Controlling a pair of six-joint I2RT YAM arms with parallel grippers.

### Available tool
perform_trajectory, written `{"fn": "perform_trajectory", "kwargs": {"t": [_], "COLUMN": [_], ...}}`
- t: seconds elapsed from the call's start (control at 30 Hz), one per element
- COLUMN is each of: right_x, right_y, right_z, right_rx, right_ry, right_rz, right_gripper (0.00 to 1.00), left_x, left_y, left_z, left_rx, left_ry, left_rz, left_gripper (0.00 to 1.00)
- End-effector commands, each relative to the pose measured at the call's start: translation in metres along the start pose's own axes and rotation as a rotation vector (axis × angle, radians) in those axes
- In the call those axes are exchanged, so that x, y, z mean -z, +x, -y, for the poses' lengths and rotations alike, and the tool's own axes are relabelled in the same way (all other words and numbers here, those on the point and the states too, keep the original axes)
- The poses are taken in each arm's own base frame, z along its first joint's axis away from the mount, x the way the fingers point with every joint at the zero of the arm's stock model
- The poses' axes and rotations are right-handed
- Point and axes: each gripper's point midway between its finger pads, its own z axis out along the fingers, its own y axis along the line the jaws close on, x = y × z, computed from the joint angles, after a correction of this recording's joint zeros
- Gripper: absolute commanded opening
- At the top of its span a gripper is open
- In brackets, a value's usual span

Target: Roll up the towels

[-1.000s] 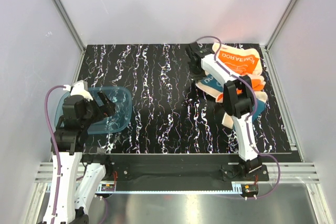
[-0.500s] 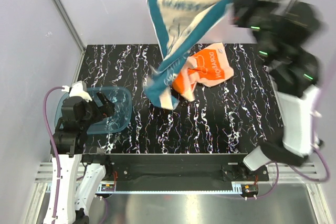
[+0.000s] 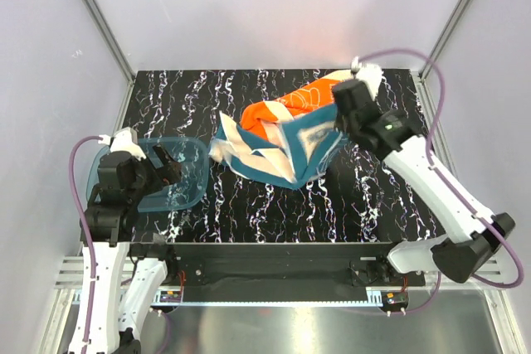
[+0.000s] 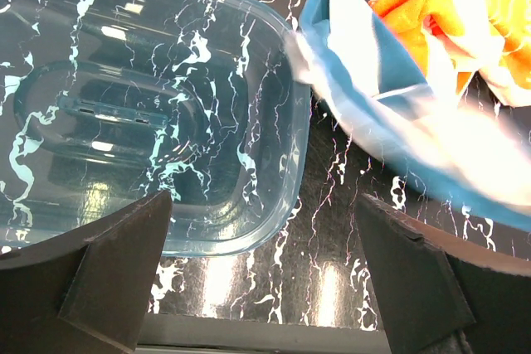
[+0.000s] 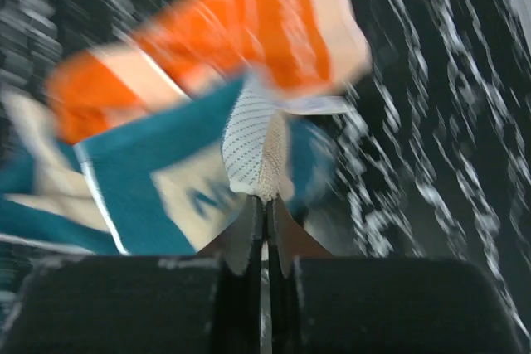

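Note:
The teal towel lies crumpled across the table's middle, cream reverse showing in places. The orange towel is bunched just behind it and touches it. My right gripper is at the teal towel's right end, shut on a fold of its edge. The right wrist view shows a pale mesh fold pinched at the tips of the right gripper, with teal cloth and orange cloth beyond, blurred. My left gripper hangs open above the tray, holding nothing. Both towels, teal and orange, lie right of it.
A translucent blue plastic tray sits at the table's left side; the left wrist view shows its inside bare, its right rim close to the teal towel's left tip. Grey walls and metal posts enclose the black marbled table.
The right arm swung the teal towel high off the right rear of the table, then brought it down across the middle. The orange towel shifted left with it. The left arm stayed put.

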Motion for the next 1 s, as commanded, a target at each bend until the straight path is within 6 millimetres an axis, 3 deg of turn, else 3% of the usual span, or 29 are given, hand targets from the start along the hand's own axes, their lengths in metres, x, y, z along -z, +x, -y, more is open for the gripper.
{"fn": "perform_trajectory", "kwargs": {"t": [0.0, 0.03, 0.07, 0.1, 0.13, 0.17, 0.23, 0.27, 0.3, 0.37, 0.43, 0.47, 0.53, 0.57, 0.63, 0.67, 0.83, 0.9, 0.97], "right_x": [0.01, 0.005, -0.001, -0.003, -0.006, -0.009, -0.013, -0.017, -0.019, -0.033, -0.044, -0.066, -0.085, -0.111, -0.136, -0.162, -0.236, -0.249, -0.262], "right_y": [0.036, 0.049, 0.076, 0.088, 0.097, 0.108, 0.106, 0.095, 0.088, 0.072, 0.073, 0.069, 0.072, 0.075, 0.083, 0.087, 0.111, 0.118, 0.139], "right_z": [0.062, 0.075, 0.084, 0.089, 0.094, 0.092, 0.074, 0.038, 0.021, -0.016, -0.043, -0.064, -0.089, -0.105, -0.122, -0.136, -0.177, -0.182, -0.181], "right_rx": [-0.165, -0.169, -0.147, -0.155, -0.16, -0.185, -0.155, -0.186, -0.151, -0.118, -0.01, 0.016, 0.046, 0.051, 0.067, 0.074, 0.078, 0.068, 0.071], "right_ry": [0.24, 0.285, 0.31, 0.319, 0.32, 0.289, 0.166, -0.02, -0.112, -0.211, -0.237, -0.24, -0.269, -0.266, -0.267, -0.263, -0.273, -0.269, -0.26], "right_rz": [-0.054, -0.091, -0.172, -0.21, -0.246, -0.279, -0.282, -0.266, -0.258, -0.272, -0.308, -0.329, -0.367, -0.382, -0.408, -0.41, -0.425, -0.42, -0.448], "right_gripper": [0.0, 0.02, 0.08, 0.19, 0.49, 0.63, 0.8, 0.87, 0.96, 1.0, 1.0, 1.0, 1.0, 1.0, 1.0, 1.0, 1.0, 1.0, 1.0], "left_x": [-0.006, -0.007, -0.008, -0.008, -0.009, -0.009, -0.009, -0.009, -0.009, -0.009, -0.01, -0.01, -0.01, -0.01, -0.01, -0.01, -0.01, -0.01, -0.01], "left_y": [-0.009, -0.009, -0.008, -0.008, -0.008, -0.008, -0.008, -0.007, -0.008, -0.008, -0.008, -0.008, -0.008, -0.008, -0.008, -0.008, -0.009, -0.009, -0.009], "left_z": [0.003, 0.004, 0.004, 0.005, 0.005, 0.005, 0.005, 0.005, 0.005, 0.005, 0.004, 0.004, 0.003, 0.002, 0.003, 0.002, 0.001, 0.001, 0.002], "left_rx": [0.007, 0.006, 0.004, 0.004, 0.002, 0.003, 0.002, 0.003, 0.002, 0.005, 0.007, 0.007, 0.009, 0.009, 0.01, 0.01, 0.013, 0.013, 0.011], "left_ry": [0.011, 0.011, 0.012, 0.015, 0.016, 0.016, 0.017, 0.016, 0.017, 0.016, 0.012, 0.012, 0.007, 0.006, 0.007, 0.003, 0.0, 0.002, 0.005], "left_rz": [0.027, 0.023, 0.019, 0.017, 0.016, 0.013, 0.014, 0.013, 0.015, 0.016, 0.011, 0.011, 0.012, 0.012, 0.014, 0.013, 0.018, 0.016, 0.014], "left_gripper": [0.99, 0.99, 0.99, 0.99, 0.99, 0.99, 0.99, 0.99, 0.99, 0.99, 0.99, 0.99, 0.99, 0.99, 0.99, 0.99, 0.99, 0.99, 0.99]}}
